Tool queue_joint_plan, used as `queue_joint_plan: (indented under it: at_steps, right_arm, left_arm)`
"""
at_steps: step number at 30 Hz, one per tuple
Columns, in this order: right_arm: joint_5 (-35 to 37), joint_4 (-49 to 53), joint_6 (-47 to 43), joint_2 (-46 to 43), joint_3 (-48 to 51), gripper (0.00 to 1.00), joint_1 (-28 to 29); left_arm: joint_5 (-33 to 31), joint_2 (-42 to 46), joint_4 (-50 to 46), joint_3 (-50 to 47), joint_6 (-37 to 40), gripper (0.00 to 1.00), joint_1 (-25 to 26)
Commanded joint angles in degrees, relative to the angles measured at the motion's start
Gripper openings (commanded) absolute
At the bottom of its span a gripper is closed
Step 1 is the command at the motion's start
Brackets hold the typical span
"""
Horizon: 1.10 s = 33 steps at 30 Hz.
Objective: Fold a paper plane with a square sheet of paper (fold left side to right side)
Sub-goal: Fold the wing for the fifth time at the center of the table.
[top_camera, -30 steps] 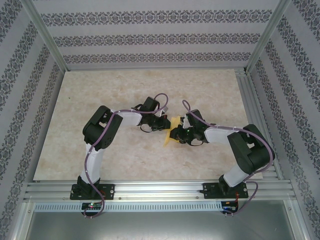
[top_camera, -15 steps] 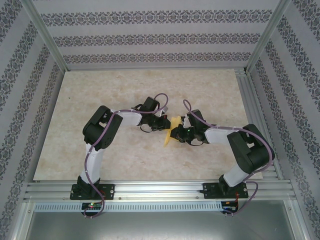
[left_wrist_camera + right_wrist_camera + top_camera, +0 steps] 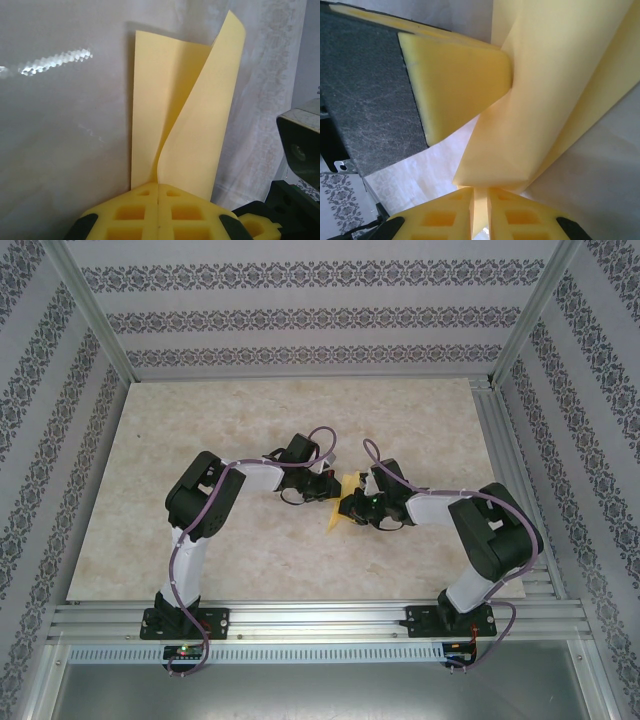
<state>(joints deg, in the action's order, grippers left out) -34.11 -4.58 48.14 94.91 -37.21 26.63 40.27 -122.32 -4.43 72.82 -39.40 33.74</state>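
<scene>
The square sheet of paper [image 3: 338, 518] is pale yellow, partly folded, and held up off the table's middle between both grippers. In the left wrist view its two layers [image 3: 170, 100] rise from my left gripper [image 3: 158, 186], whose jaws are shut on the paper's lower edge. In the right wrist view a folded flap [image 3: 555, 90] spreads above my right gripper [image 3: 480, 192], which is partly open around a thin strip of the paper. From above, the left gripper [image 3: 335, 488] and right gripper [image 3: 350, 502] almost touch. A left finger pad [image 3: 455, 75] presses the sheet's side.
The marble-patterned table top [image 3: 200, 430] is ringed by an aluminium frame [image 3: 300, 618] and patterned walls. The right arm's black wrist body [image 3: 300, 145] sits close on the right in the left wrist view.
My right gripper has closed further onto the paper and its arm has shifted slightly left. The left gripper has stayed shut in place.
</scene>
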Motion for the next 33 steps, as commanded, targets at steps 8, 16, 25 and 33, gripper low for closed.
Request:
queue_joint_plan:
  at_steps: [8,16,25,33]
  right_arm:
    - [1.3,-1.8,-0.2,2.0,-2.9,0.16,0.4]
    - [1.4,-1.3,-0.4,3.3,-3.2,0.16,0.8]
    - [1.7,0.2,-1.1,1.8,-2.9,0.17,0.8]
    - [2.0,0.6,-1.3,1.8,-2.9,0.18,0.4]
  left_arm:
    - [-3.4,-2.2,-0.4,0.6,1.9,0.0,-1.5]
    - [-3.4,-2.2,-0.3,0.5,1.8,0.0,-1.5]
    - [-3.4,-2.2,-0.2,0.5,1.8,0.0,-1.5]
    - [-3.4,-1.5,-0.6,0.7,2.0,0.0,-1.5]
